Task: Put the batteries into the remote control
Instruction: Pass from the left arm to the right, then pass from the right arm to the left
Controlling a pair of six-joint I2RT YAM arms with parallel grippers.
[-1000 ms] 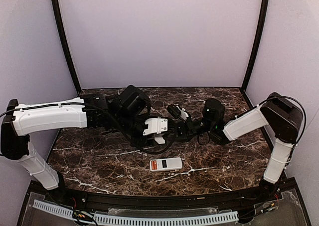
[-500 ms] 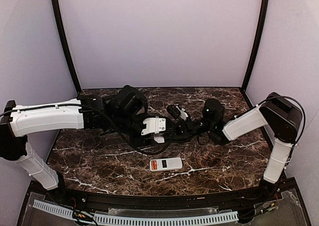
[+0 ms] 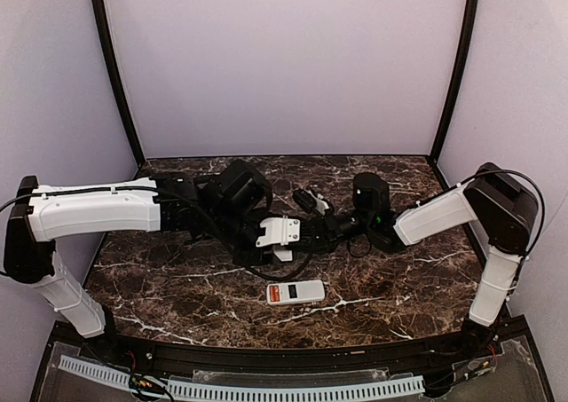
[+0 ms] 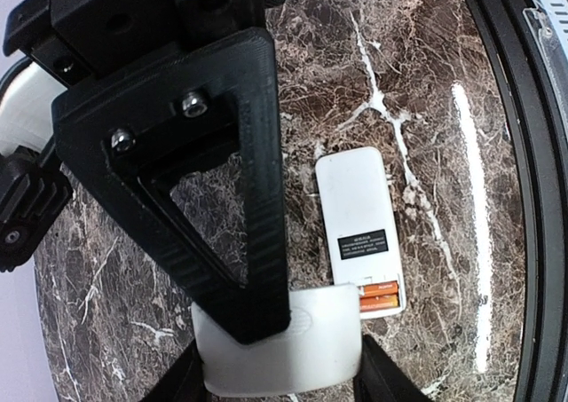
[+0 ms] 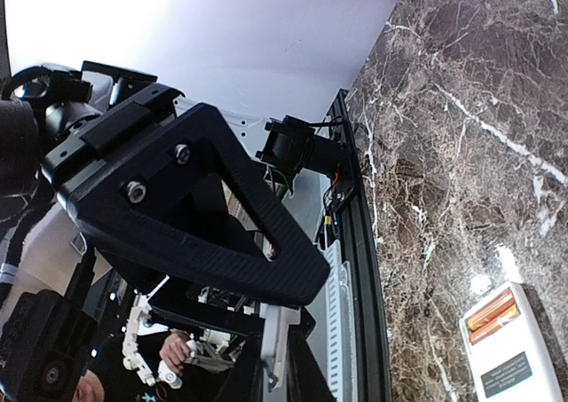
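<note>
Marble [image 4: 417, 74] holds one remote control [image 4: 353, 202], two batteries [image 4: 379, 295] inside; left jaws maybe grip cover [image 4: 297, 353], right unclear.

Polished stone, plain plastic, a little metal.
The table [image 4: 426, 82] is dark brown marble-look stone with white veins, glossy enough to mirror the lamps. The remote [image 4: 355, 207] is smooth white plastic with a faint sheen. The batteries [image 4: 379, 295] have a shiny orange-copper metallic skin. The cover [image 4: 293, 349] is the same smooth white plastic. The fingers [image 4: 257, 198] are matt black plastic, finely ribbed in layers, fastened by bright metal screws [image 4: 193, 106]. The walls [image 3: 284, 65] look matt and even.
</note>
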